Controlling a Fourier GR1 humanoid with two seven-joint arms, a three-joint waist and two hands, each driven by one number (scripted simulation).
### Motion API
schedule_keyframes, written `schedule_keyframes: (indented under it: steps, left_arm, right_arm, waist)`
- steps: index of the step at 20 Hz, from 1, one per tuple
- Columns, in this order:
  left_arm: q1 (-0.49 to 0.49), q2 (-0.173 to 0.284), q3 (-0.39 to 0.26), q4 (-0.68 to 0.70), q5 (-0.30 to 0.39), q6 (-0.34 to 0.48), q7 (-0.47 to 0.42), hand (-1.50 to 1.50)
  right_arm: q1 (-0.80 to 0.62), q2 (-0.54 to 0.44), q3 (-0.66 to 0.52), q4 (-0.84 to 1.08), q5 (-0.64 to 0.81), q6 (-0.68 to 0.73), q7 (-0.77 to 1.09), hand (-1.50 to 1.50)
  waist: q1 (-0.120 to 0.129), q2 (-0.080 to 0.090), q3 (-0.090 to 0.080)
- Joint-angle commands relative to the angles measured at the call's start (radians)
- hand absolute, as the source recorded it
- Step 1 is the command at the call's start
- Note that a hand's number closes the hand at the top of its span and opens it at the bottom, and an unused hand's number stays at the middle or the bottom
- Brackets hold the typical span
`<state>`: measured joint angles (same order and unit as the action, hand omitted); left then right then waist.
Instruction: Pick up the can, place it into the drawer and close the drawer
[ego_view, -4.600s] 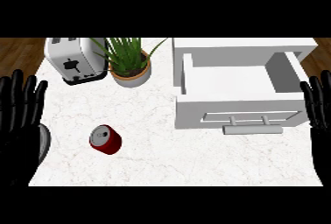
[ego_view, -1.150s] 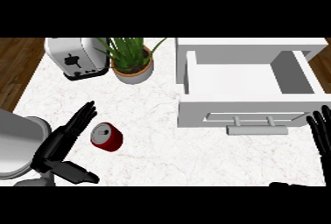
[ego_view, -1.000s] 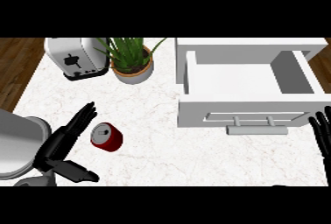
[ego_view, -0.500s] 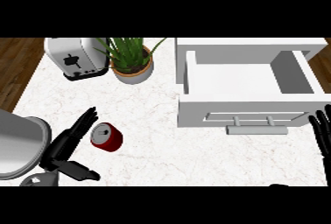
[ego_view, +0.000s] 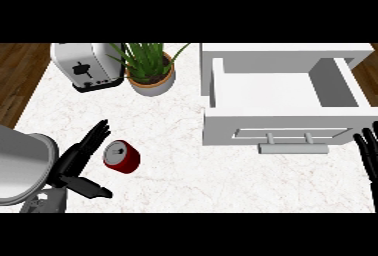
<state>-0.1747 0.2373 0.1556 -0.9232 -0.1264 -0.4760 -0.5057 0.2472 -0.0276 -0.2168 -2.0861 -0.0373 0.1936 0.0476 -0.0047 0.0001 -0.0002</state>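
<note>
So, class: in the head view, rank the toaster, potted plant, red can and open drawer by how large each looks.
Largest to smallest:
1. open drawer
2. toaster and potted plant, which look too alike to rank
3. red can

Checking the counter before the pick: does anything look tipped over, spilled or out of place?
No: the red can stands upright on the counter, beside the open left hand. No spill shows. The drawer stands open; toaster and potted plant are upright.
</note>
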Motion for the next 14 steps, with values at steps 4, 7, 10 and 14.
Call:
schedule_keyframes:
  steps: [4, 7, 10, 14]
  left_arm:
    - [-0.120, -0.017, -0.001, 0.188, -0.048, 0.061, -0.096, -1.50]
    - [-0.068, 0.035, -0.002, 0.169, -0.038, -0.007, -0.124, -1.50]
    - [-0.134, -0.050, -0.020, 0.200, -0.052, 0.083, -0.083, -1.50]
    - [-0.115, 0.008, -0.003, 0.252, -0.047, 0.037, -0.151, -1.50]
  right_arm:
    - [-0.029, -0.046, -0.075, -0.039, -0.070, 0.012, 0.069, -1.50]
    - [-0.006, -0.006, -0.031, -0.043, -0.043, 0.013, 0.050, -1.50]
    - [-0.003, -0.017, -0.072, 0.010, -0.047, 0.034, -0.014, -1.50]
    - [0.002, -0.017, -0.054, -0.038, -0.051, 0.039, 0.054, -1.50]
  waist:
    - [-0.004, 0.001, 0.000]
    - [0.000, 0.000, 0.000]
    - [-0.002, 0.000, 0.000]
    - [-0.001, 0.000, 0.000]
